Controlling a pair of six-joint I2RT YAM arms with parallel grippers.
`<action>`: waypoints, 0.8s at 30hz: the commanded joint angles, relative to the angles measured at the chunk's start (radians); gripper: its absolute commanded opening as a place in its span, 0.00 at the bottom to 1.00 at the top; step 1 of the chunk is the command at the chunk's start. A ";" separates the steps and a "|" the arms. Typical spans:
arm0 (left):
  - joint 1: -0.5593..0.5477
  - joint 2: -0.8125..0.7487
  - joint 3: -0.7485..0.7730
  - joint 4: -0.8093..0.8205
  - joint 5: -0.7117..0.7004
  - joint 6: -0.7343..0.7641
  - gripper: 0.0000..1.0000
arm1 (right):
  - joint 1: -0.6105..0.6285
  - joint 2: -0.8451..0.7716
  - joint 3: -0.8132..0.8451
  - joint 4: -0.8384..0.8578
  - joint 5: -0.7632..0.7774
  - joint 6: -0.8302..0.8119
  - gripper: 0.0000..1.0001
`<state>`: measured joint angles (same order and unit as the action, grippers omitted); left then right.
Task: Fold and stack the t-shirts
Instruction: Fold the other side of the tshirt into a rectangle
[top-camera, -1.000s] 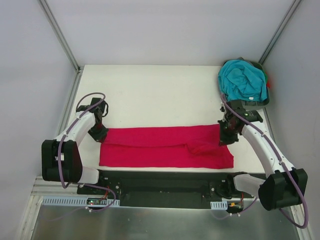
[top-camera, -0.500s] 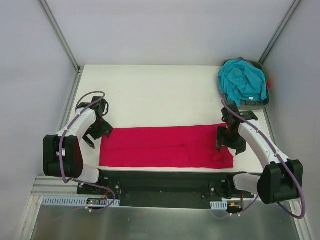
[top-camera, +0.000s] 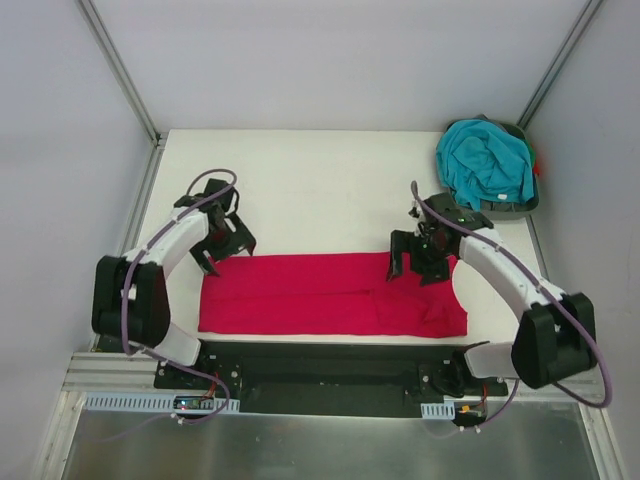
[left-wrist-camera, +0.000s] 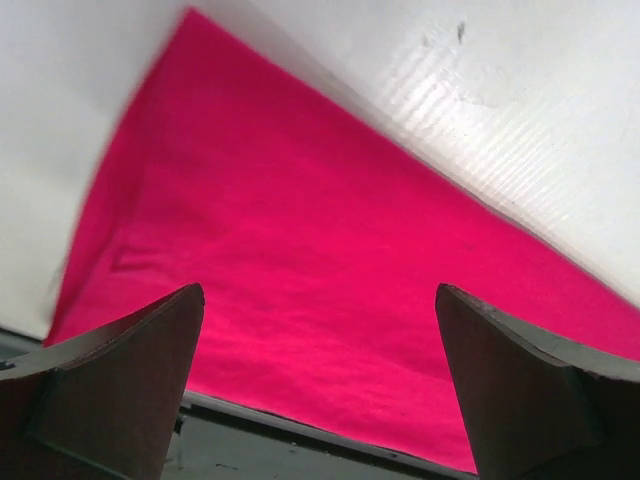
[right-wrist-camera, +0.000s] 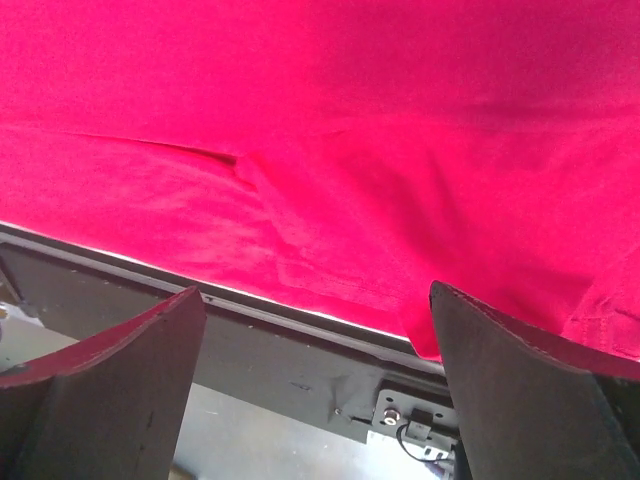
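Note:
The crimson-red t-shirt (top-camera: 330, 295) lies folded into a long flat strip near the table's front edge. It fills the left wrist view (left-wrist-camera: 330, 230) and the right wrist view (right-wrist-camera: 380, 130). My left gripper (top-camera: 225, 243) hovers open over the strip's far left corner, with nothing between its fingers (left-wrist-camera: 110, 390). My right gripper (top-camera: 413, 262) hovers open over the far edge, right of the middle, also holding nothing (right-wrist-camera: 316, 290). The teal t-shirt (top-camera: 485, 160) sits crumpled in the tray at the back right.
The dark grey-green tray (top-camera: 503, 209) stands in the back right corner against the wall. A black rail (top-camera: 320, 365) with the arm bases runs along the near edge, just below the red shirt. White tabletop (top-camera: 320, 190) lies behind the strip.
Both grippers have opened and let go of the red shirt's ends. Each has moved inward along the far edge. The strip now lies flatter.

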<state>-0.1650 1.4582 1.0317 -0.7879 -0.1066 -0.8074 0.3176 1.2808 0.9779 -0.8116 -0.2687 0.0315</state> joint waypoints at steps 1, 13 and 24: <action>-0.022 0.131 -0.001 0.061 0.105 0.022 0.99 | 0.035 0.089 -0.025 -0.053 0.165 0.135 0.96; 0.022 0.218 -0.032 0.055 0.048 0.066 0.99 | -0.064 -0.090 -0.213 -0.294 0.397 0.335 0.96; 0.094 0.194 -0.041 0.044 -0.007 0.083 0.99 | -0.072 -0.109 -0.054 -0.053 0.136 0.147 0.96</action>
<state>-0.0948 1.6772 1.0008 -0.7155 -0.0555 -0.7391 0.2527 1.1843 0.8845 -0.9939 0.0780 0.2626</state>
